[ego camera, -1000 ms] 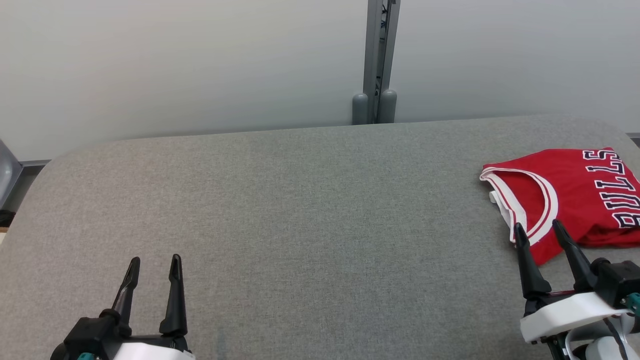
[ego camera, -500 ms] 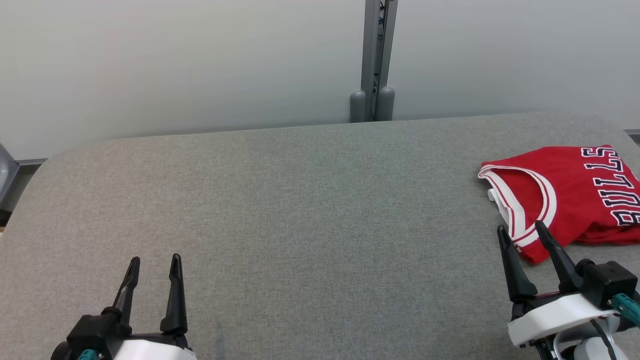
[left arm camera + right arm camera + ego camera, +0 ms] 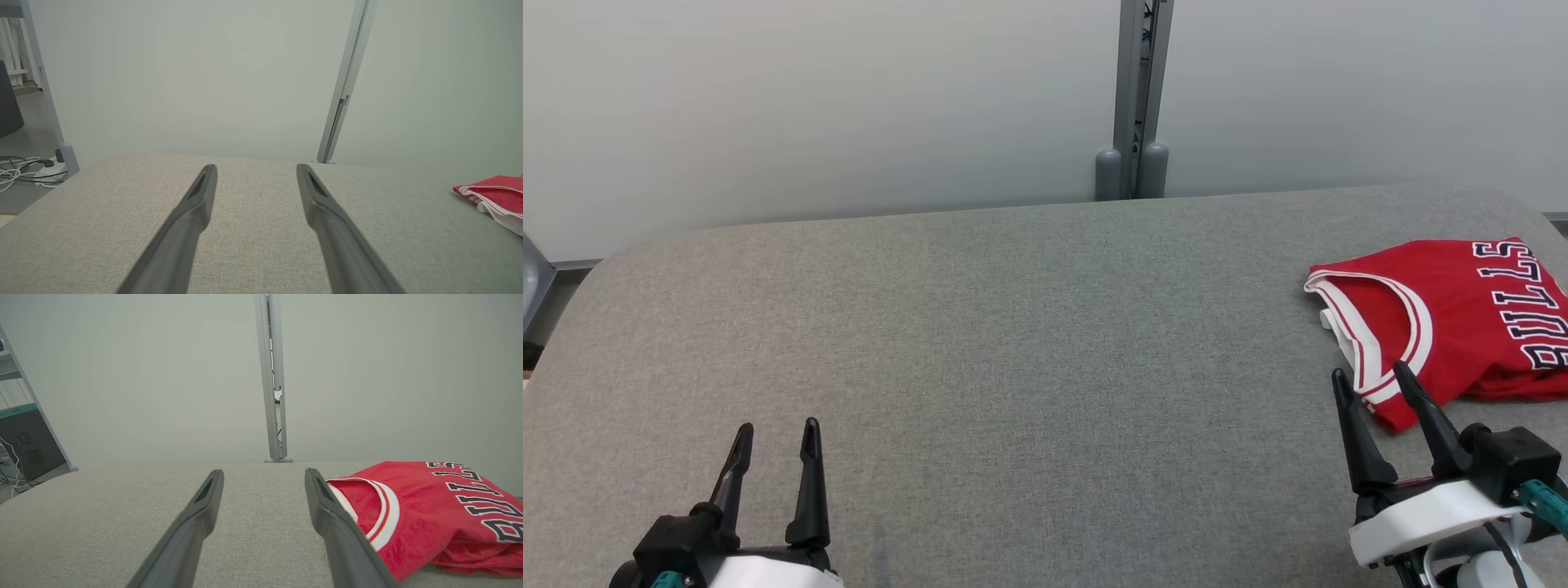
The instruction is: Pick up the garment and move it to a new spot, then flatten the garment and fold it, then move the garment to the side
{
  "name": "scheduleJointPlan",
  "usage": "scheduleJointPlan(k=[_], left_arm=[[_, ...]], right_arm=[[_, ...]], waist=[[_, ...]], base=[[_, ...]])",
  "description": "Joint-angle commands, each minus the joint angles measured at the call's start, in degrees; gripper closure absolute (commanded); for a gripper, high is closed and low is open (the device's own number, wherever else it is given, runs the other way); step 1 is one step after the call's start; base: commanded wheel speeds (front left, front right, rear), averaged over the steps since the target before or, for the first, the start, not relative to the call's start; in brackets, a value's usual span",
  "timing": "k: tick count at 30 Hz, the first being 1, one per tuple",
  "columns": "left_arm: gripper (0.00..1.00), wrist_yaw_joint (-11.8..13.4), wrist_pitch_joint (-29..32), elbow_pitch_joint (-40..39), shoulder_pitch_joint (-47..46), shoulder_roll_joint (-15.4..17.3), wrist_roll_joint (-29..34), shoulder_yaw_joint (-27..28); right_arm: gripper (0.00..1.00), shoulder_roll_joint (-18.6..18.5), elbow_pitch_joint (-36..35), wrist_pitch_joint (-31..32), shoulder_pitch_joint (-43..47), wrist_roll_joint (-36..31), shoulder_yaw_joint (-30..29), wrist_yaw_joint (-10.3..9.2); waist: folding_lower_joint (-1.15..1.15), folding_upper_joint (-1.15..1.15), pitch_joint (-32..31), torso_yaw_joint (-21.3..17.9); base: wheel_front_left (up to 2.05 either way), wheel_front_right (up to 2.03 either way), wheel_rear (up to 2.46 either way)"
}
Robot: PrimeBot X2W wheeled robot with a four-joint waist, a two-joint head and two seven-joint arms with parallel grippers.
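- The garment (image 3: 1462, 310), a red jersey with white-and-red trim, is cut off by the right edge of the head view, so that its dark lettering is only partly shown; its far side is cut off in the right wrist view as well.
- How many layers the garment is folded into cannot be made out; a bunched red edge is seen along its near side.
- In the head view, the near corner of the garment is overlapped by one finger of the right tool (image 3: 1369, 370). Whether cloth is touched there cannot be told.
- Both arms are hidden below the bottom edge of the head view, apart from the white wrist housings.
- The left tool (image 3: 778, 425) is held low over the near left part of the table (image 3: 1013, 327), fingers pointed away from the robot and set apart, with nothing between them.
- The right tool is held at the near right, tilted slightly leftward in the head view. Its fingers are likewise spread, and only bare table is seen in the gap in the right wrist view.
- The garment is laid at the table's right end, well apart from the left tool.
- A pale wall (image 3: 849, 98) is seen behind the table, split by a grey upright post (image 3: 1134, 82).
- Loose cables (image 3: 20, 169) are seen on the floor past the table's left end, and a dark cabinet (image 3: 28, 445) is partly shown at the left edge of the right wrist view.
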Motion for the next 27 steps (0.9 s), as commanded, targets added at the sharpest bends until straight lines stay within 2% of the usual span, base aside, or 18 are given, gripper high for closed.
scheduleJointPlan(k=[1, 7, 8, 12, 27], left_arm=[[0.00, -0.4, -0.2, 0.1, -0.9, 0.1, -0.1, 0.3], [0.00, -0.8, -0.2, 0.4, -0.9, 0.0, -0.1, 0.1], [1.00, -0.7, 0.0, 0.5, -0.1, -0.1, 0.0, 0.0], [1.00, -0.7, 0.6, 2.2, 0.7, -0.5, -0.7, 0.0], [1.00, -1.8, 4.8, 2.6, -1.5, -0.4, -16.3, 1.3]], right_arm=[[0.00, -0.2, 0.2, -0.2, -0.3, 0.0, -0.2, 0.02], [0.00, 0.0, 0.6, -0.2, -0.4, -0.1, -0.2, 0.02], [1.00, 0.1, 0.6, 0.0, 0.0, 0.0, 0.0, 0.00], [1.00, 0.7, 2.0, 0.3, 1.1, 0.7, 0.2, 0.00], [1.00, 1.8, 1.0, 4.6, 0.8, 15.5, -2.7, 0.00]], waist=[[0.00, 0.00, 0.0, 0.0], [0.00, 0.00, -0.1, -0.1], [0.00, 0.00, -0.1, -0.1], [0.00, 0.00, -0.2, -0.1], [0.00, 0.00, 0.0, 0.3]], base=[[0.00, 0.00, 0.00], [0.00, 0.00, 0.00], [0.00, 0.00, 0.00], [0.00, 0.00, 0.00], [0.00, 0.00, 0.00]])
